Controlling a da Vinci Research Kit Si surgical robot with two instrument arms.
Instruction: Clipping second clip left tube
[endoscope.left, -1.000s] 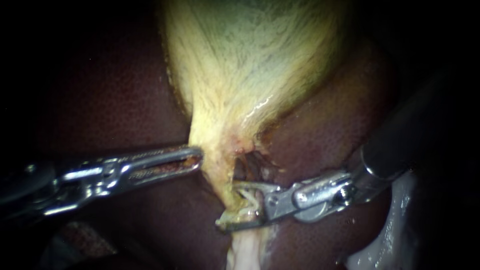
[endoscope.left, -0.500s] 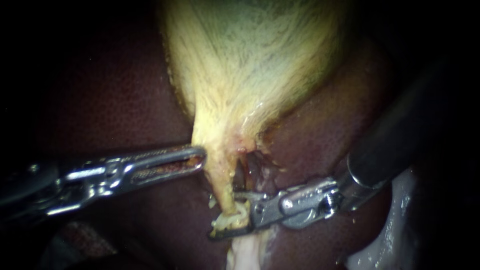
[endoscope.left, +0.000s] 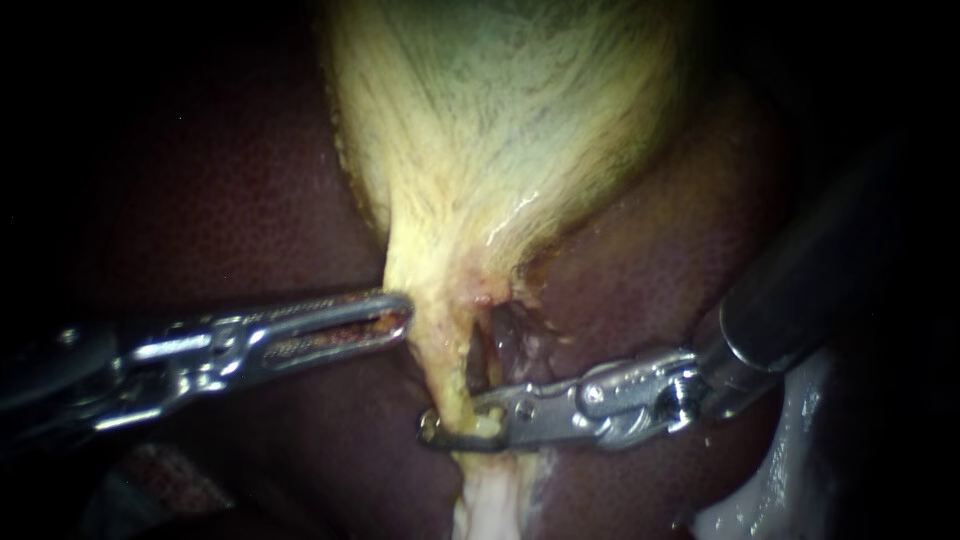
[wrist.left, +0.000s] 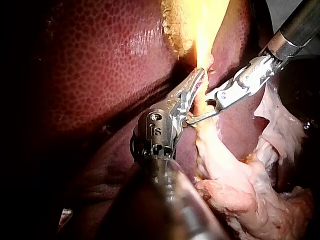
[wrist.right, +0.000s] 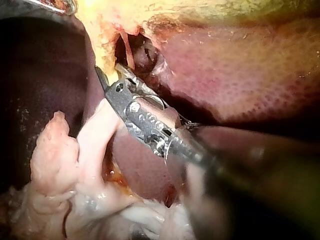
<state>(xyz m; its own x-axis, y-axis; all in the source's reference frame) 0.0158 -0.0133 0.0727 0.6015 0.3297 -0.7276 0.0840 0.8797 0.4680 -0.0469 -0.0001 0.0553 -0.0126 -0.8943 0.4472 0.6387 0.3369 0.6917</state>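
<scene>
Dark red liver (endoscope.left: 200, 200) fills the left of the endoscope view. My left instrument (endoscope.left: 398, 318) reaches across it from the left edge, lying nearly level. Its jaws lie close together, with their tip against the left edge of the gallbladder (endoscope.left: 500, 120), where the yellow-green body narrows to a stalk. They seem to nip a fold of that edge, though the contact is small and the left wrist view is glared out just there.

Below the stalk the tissue splits into two strands with a dark gap between them. The left tube (endoscope.left: 447, 375) is the pale yellow strand on the left of that gap, running downward just right of the left instrument's tip.

My right instrument (endoscope.left: 455, 428) comes in from the right, its shaft sloping down from the upper right. Its jaws cross the left tube low down, below the left instrument's tip. They are drawn nearly together and touch the tube from two sides — it is pinched between them. Past the jaws the tube carries on into whitish tissue (endoscope.left: 490, 500). A pale wet fold (endoscope.left: 780, 480) lies at the far right — beside the shaft.
</scene>
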